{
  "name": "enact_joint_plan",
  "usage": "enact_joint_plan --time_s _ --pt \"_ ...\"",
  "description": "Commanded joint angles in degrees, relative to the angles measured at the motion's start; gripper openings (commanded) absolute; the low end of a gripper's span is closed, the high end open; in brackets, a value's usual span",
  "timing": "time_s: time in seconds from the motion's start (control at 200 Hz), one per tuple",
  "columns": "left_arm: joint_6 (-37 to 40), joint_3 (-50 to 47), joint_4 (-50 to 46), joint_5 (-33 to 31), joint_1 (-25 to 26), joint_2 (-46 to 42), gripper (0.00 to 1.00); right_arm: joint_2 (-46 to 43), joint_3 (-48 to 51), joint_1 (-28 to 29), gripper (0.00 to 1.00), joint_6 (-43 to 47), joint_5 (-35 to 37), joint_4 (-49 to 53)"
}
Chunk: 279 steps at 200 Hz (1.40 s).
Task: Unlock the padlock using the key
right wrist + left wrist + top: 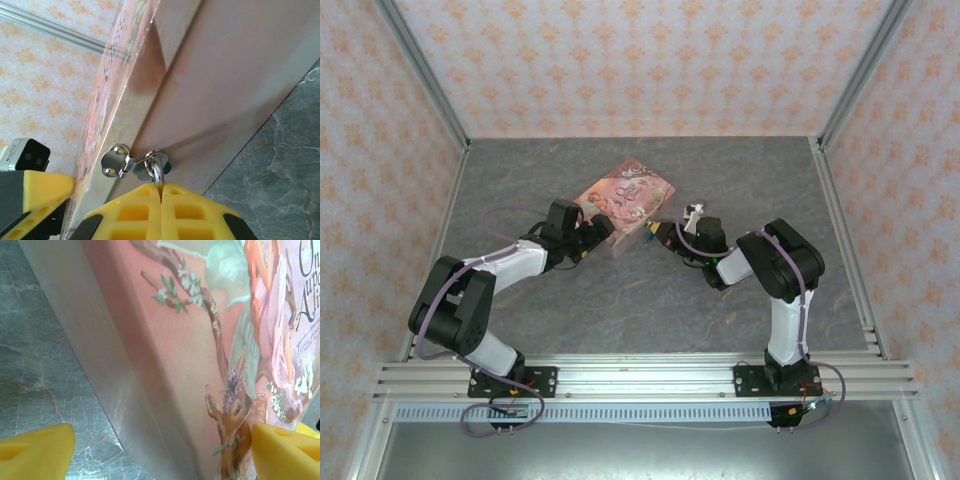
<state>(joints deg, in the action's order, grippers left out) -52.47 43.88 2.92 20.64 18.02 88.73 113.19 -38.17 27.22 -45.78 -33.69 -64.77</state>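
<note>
Right wrist: end effector (pixel 160 186) beside tin (pixel 240 75)

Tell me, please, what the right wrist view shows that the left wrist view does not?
Right wrist: a silver metal hasp and a silver metal loop meeting the shut yellow right hand. Left wrist: a painted fawn, plus the open yellow left hand. Both: the pink illustrated tin box and grey marbled table.

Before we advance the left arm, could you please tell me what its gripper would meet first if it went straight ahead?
The pink tin, most likely: the left gripper has its open fingers flanking the tin's edge, so its side wall lies straight ahead. Depth is unclear.
</note>
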Motion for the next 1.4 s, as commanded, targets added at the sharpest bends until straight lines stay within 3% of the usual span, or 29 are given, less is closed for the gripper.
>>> enact_joint_plan --time_s 0.0,0.38,0.666,0.911,1.166,1.391 --pt "1.22 -2.41 -7.96 -2.16 -0.12 -0.1 0.89 -0.84 -0.25 -2.14 0.0 -1.17 5.0 -6.55" --pt "3.01 -2.35 -11.47 -3.33 -0.87 -8.28 0.98 -5.97 3.9 -3.24 0.0 2.92 8.58 -2.22" --pt "2.9 -3.01 -10.83 -1.81 -0.98 -11.14 1.0 -3.01 2.17 -3.25 0.0 0.52 6.92 -3.05" --pt "3.48 -1.5 -8.82 -0.54 -0.39 -10.73 1.0 -1.05 -2.1 -3.2 0.0 1.15 3.26 1.2" --pt "5.31 5.48 -8.69 -0.92 3.42 -10.76 1.0 -1.5 -1.65 -2.81 0.0 1.28 1.21 1.4" --pt "5.54 14.07 -7.98 0.24 6.16 -3.56 1.0 -0.71 -1.55 -1.83 0.0 1.3 1.44 0.7"
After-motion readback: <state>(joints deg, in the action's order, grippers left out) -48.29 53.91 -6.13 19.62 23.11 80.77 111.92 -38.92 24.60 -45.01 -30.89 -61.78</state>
